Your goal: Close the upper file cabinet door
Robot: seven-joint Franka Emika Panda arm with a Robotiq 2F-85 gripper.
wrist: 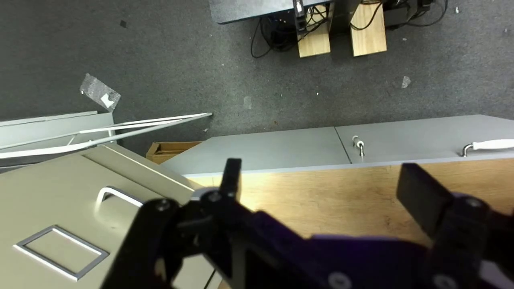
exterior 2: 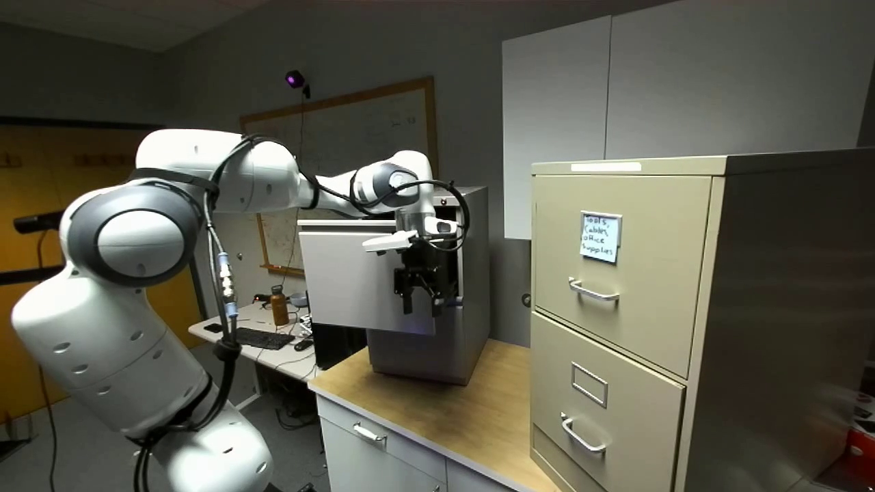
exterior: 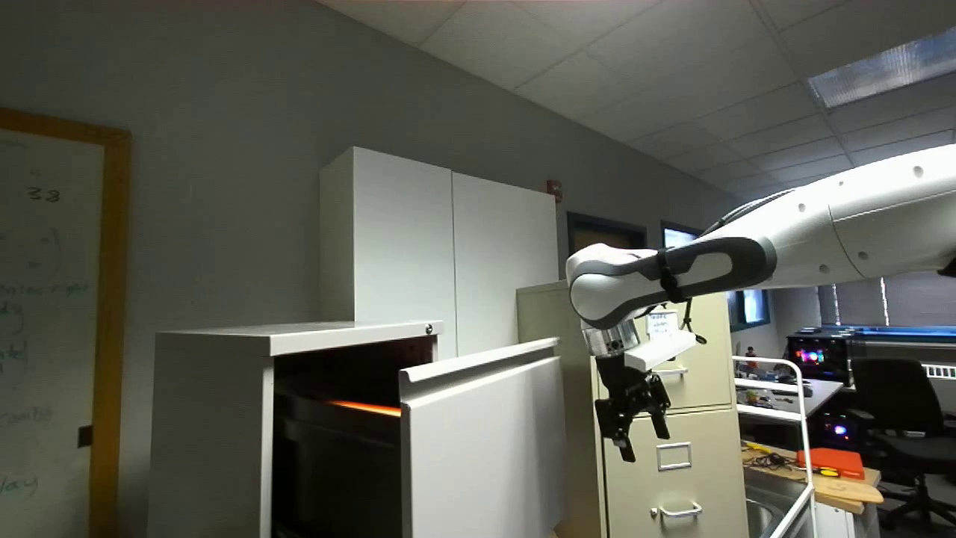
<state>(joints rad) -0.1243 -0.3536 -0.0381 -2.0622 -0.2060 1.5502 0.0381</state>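
Observation:
The upper file cabinet door is a wide, flat white front panel, seen in both exterior views [exterior: 485, 441] [exterior 2: 359, 280]. It stands pulled out from the white cabinet [exterior: 209, 433], with the dark interior and an orange edge showing behind it. The panel is out of view in the wrist view. My gripper [exterior: 646, 444] is open and empty, pointing down, beside the panel's right end and apart from it. In an exterior view the gripper [exterior 2: 422, 311] overlaps the panel's right edge. In the wrist view the fingers [wrist: 321, 168] are wide apart with nothing between them.
A beige file cabinet [exterior 2: 622, 273] with handled drawers stands close by the gripper. A white two-door cupboard [exterior: 403, 239] is behind. The white cabinet stands on a wooden countertop [exterior 2: 437, 410]. A white metal rail frame [exterior: 803, 426] is beyond the beige cabinet.

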